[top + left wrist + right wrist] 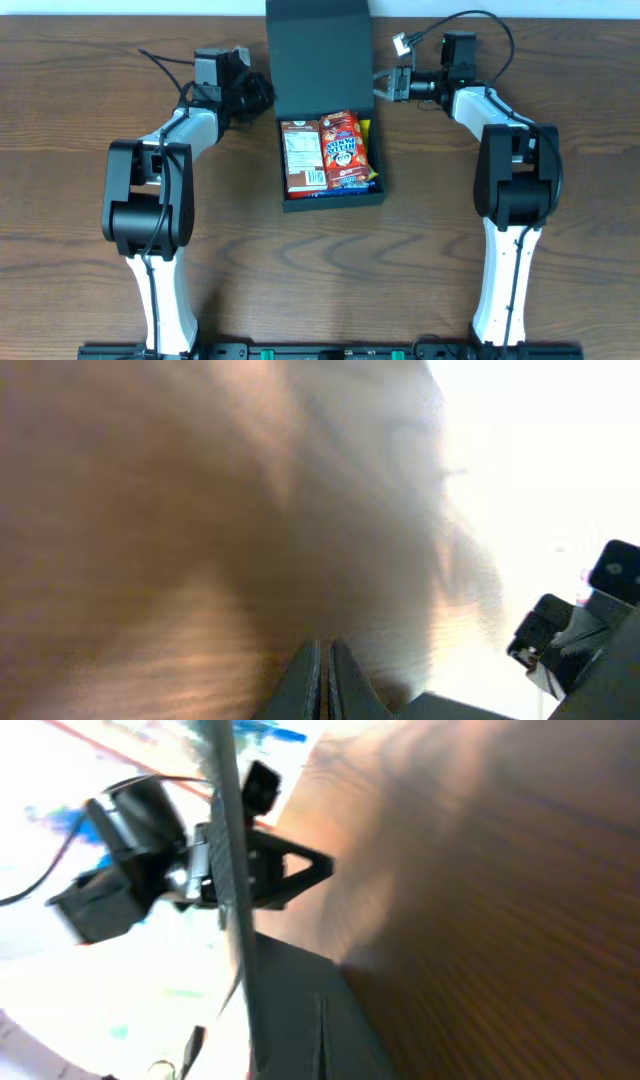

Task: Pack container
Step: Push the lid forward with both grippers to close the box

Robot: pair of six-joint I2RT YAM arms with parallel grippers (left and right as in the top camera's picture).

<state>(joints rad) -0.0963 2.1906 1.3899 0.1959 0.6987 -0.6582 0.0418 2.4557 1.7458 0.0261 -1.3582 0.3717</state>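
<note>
The black container (334,201) sits at the table's far middle, its flap lid (316,45) standing open at the back. Inside lie a brown snack packet (301,152) and a red one (343,150), over blue and yellow packets. My left gripper (262,92) is shut just off the lid's left edge; in the left wrist view its fingers (325,680) are pressed together over bare wood. My right gripper (380,86) is shut at the lid's right edge. In the right wrist view its gripper (320,1030) holds nothing, and the lid (230,870) shows edge-on just left of it.
The brown wooden table (90,120) stretches to both sides of the container. Cables loop behind the right arm (470,25) near the back edge. Both arm bases (160,300) stand at the front edge. The right arm (585,630) shows in the left wrist view.
</note>
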